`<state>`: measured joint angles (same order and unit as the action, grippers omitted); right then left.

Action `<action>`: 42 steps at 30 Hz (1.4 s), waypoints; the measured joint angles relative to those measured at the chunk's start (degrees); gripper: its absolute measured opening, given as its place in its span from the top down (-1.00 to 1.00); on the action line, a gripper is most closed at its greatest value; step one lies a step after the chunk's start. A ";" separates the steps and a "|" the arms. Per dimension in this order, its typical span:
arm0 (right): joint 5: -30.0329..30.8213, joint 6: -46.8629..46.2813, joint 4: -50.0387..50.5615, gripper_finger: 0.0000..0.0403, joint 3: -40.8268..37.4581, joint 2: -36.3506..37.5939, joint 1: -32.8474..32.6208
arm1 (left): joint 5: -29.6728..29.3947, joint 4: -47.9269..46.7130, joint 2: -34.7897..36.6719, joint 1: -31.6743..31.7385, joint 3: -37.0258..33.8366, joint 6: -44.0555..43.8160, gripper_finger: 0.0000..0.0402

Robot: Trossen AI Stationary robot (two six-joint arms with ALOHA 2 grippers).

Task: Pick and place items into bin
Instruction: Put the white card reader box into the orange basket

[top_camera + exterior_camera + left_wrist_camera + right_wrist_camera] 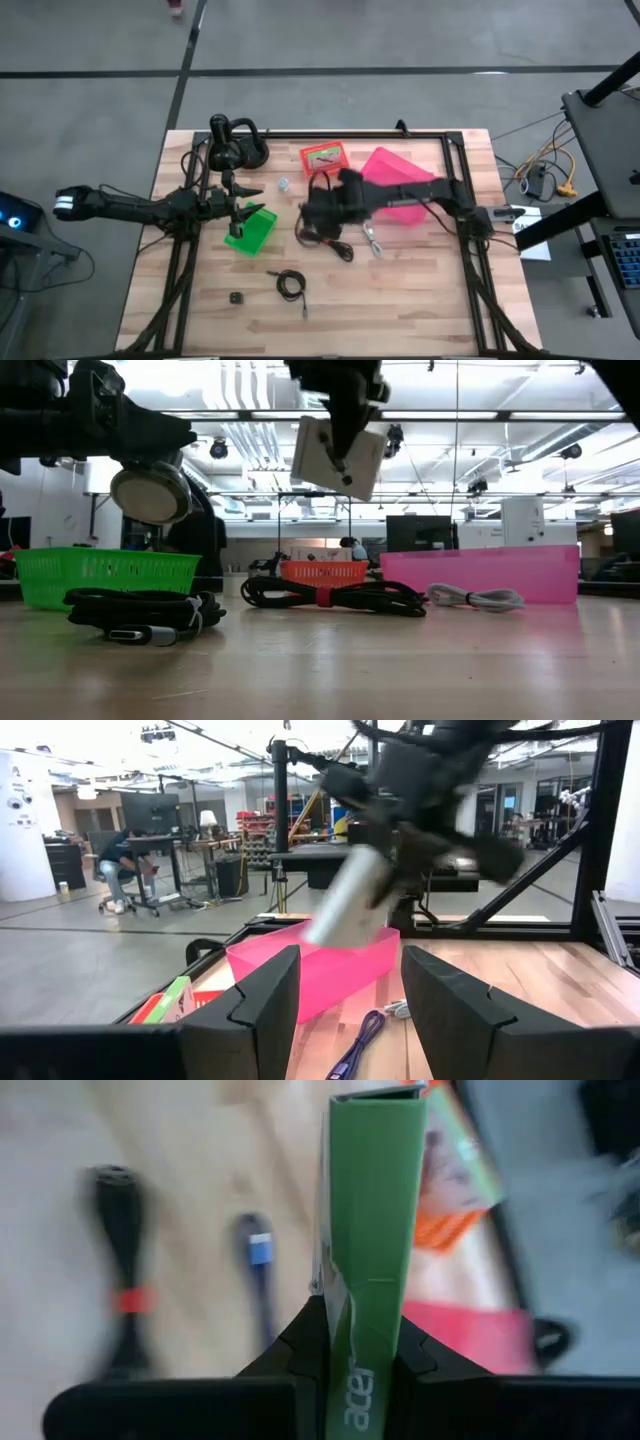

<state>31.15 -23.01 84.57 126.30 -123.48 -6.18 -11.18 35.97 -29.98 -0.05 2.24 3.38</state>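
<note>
Right gripper (362, 1342) clamped on a slim green packet (372, 1210), lifted above table centre, over the coiled black cable (325, 235) at mid-frame in the high view. Left gripper (345, 990) spread and empty, at the green basket (250, 228), left of centre.

A wooden desk (400, 300) is seen with a pink bin (395, 180) on it as landmark. An orange basket (324, 157) sits just left of it, a green basket (250, 228) farther left, and a coiled black cable (291, 285) and tiny black block (237, 298) lie well in front.
</note>
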 joint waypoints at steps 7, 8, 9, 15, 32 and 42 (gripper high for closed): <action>0.07 24.46 -6.01 0.84 -0.04 -0.07 11.24 | 0.00 -0.06 0.00 0.02 -0.06 0.00 0.19; -0.74 28.54 -7.15 0.84 -0.04 -0.07 12.81 | 0.00 -0.07 0.00 0.02 -0.09 0.00 0.19; -2.45 32.49 -8.47 0.84 -0.04 -0.07 14.42 | 0.00 -0.07 0.00 0.04 -0.11 0.00 0.19; -15.91 45.44 -15.28 0.84 -0.04 -0.11 22.18 | 0.02 -0.07 0.00 0.04 -0.18 0.00 0.19; -27.46 59.92 -14.91 0.84 -0.07 -0.32 25.69 | 0.00 -0.04 -0.02 0.04 -0.24 -0.09 0.19; -29.90 62.15 -14.59 0.84 -2.35 -0.40 27.13 | 0.02 -0.07 0.00 0.04 -0.26 -0.15 0.19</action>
<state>1.25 39.14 69.98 123.95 -123.88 20.95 -11.16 35.90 -29.98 -0.01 1.98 3.22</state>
